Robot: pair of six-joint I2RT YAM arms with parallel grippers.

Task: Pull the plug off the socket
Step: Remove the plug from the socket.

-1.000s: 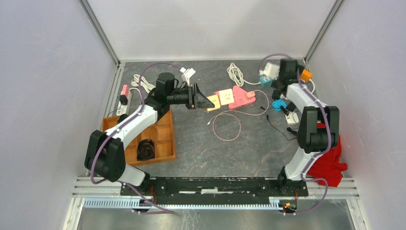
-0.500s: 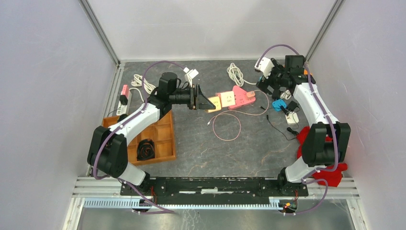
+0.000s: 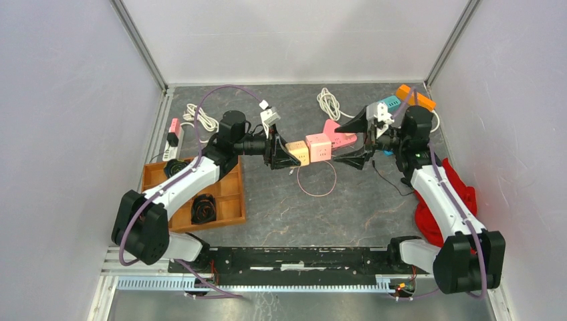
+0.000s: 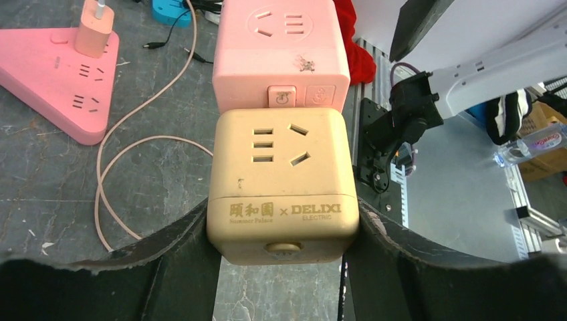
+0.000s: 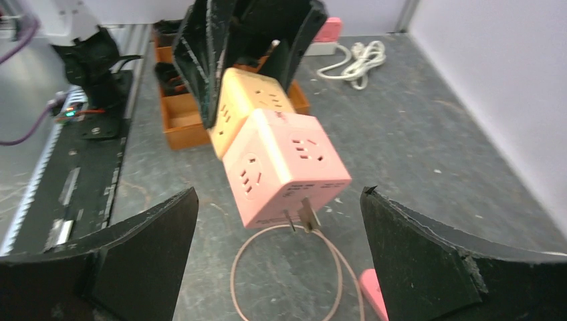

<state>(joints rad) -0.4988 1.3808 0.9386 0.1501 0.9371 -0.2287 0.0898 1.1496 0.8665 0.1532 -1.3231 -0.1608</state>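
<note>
Left gripper (image 4: 283, 224) clamps a cream plastic cube plug (image 4: 281, 170); right gripper (image 3: 337, 144), jaws wide, should next grasp the pink plastic cube socket (image 5: 284, 167).

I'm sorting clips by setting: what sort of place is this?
Most likely a robotics lab test cell: plain partition walls box in the table, two arms are bolted to a metal rail, socket cubes serve as props.

A brown wooden tray (image 3: 231, 194) sits on the left of the grey table (image 3: 281, 214). A rolled-up black wire (image 3: 202, 208) lies in one part of it. A thin pink wire (image 3: 317, 195) makes a ring in the middle. A red cloth (image 3: 461, 194) lies on the right, and a white cord (image 3: 327, 103) at the back.
</note>
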